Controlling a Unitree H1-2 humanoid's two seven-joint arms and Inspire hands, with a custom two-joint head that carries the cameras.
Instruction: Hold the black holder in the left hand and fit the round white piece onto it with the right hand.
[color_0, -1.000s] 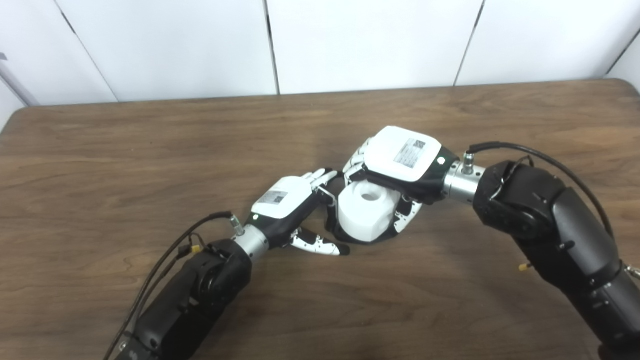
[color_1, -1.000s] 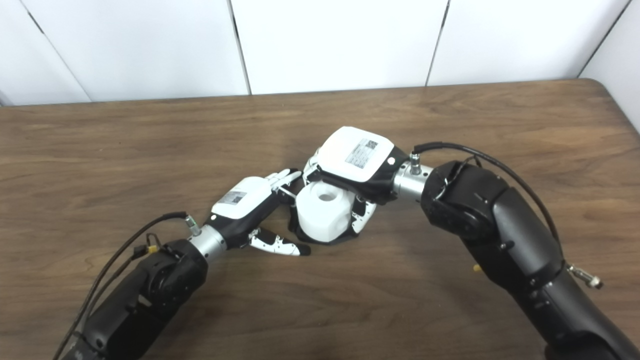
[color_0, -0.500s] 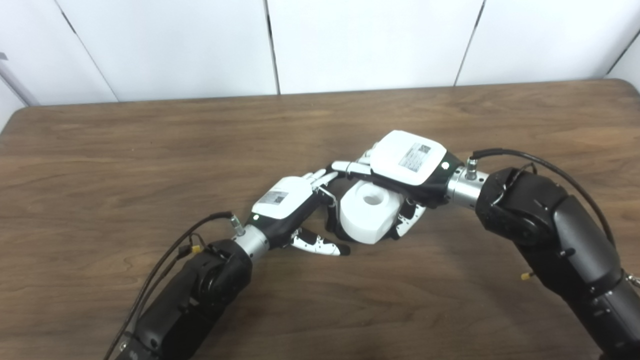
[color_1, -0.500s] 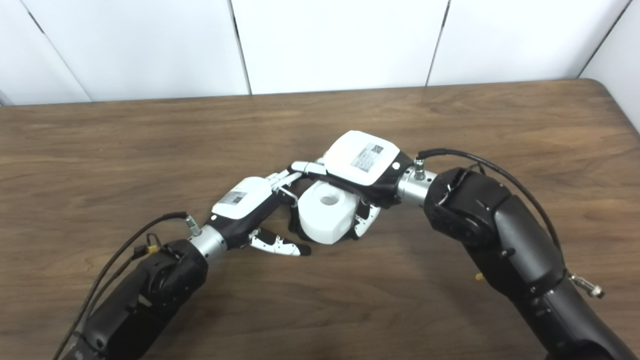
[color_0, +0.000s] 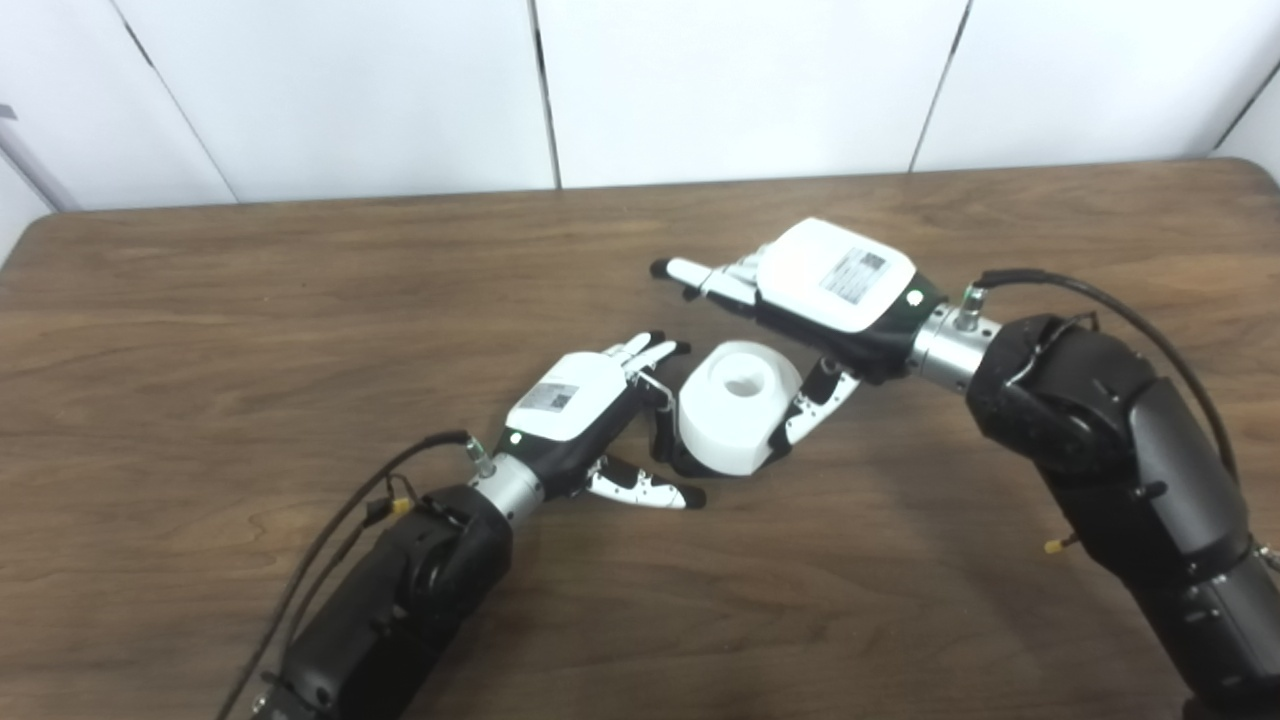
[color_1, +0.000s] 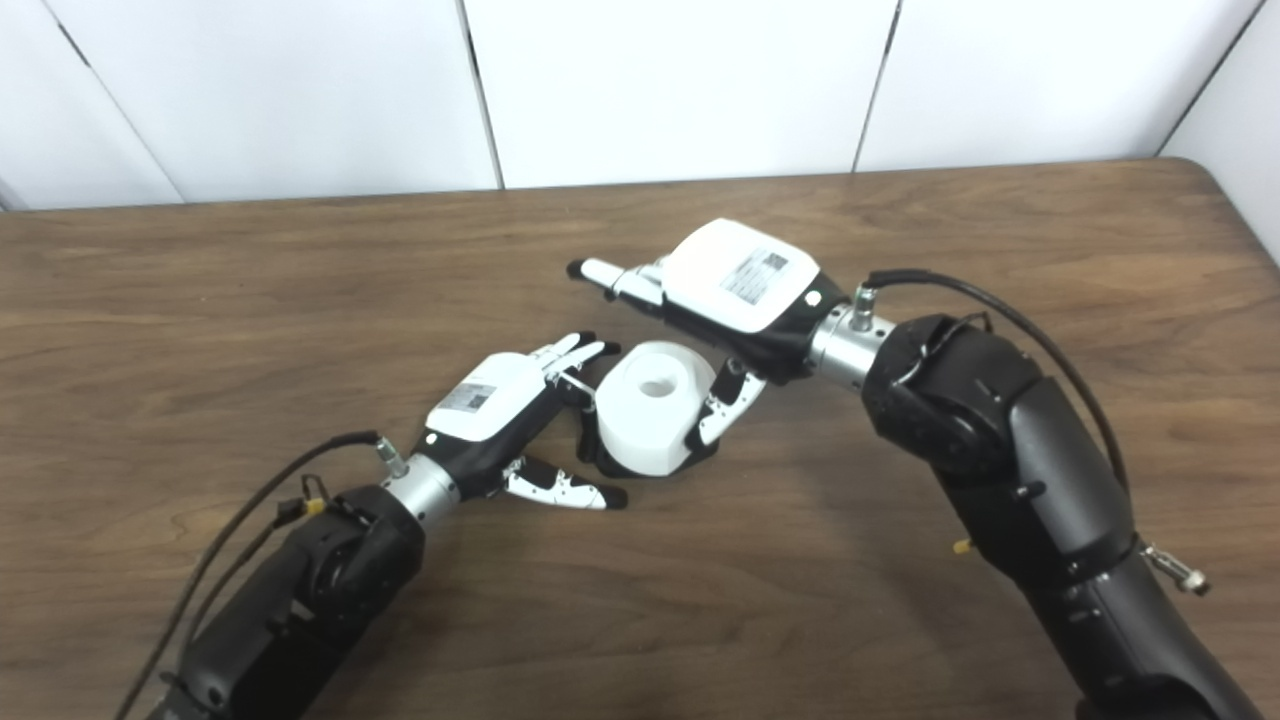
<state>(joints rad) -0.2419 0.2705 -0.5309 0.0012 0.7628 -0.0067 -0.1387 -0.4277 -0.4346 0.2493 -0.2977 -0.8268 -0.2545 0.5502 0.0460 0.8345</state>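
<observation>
Right hand (color_0: 835, 300) spread wide, holding nothing; long fingers (color_0: 700, 278) stretched out flat above table (color_0: 200, 300), thumb just beside white piece (color_0: 738, 405), contact w/ it unclear. Left hand (color_0: 585, 415) loosely curled at black holder (color_0: 668, 455), fingers against its left side; firm grip can't be confirmed. White piece round, w/ hole in top, seated on holder, mid-table btwn both hands. Only a dark rim of holder visible beneath. Right wrist raised, palm down; left forearm low, angled up from bottom-left.
</observation>
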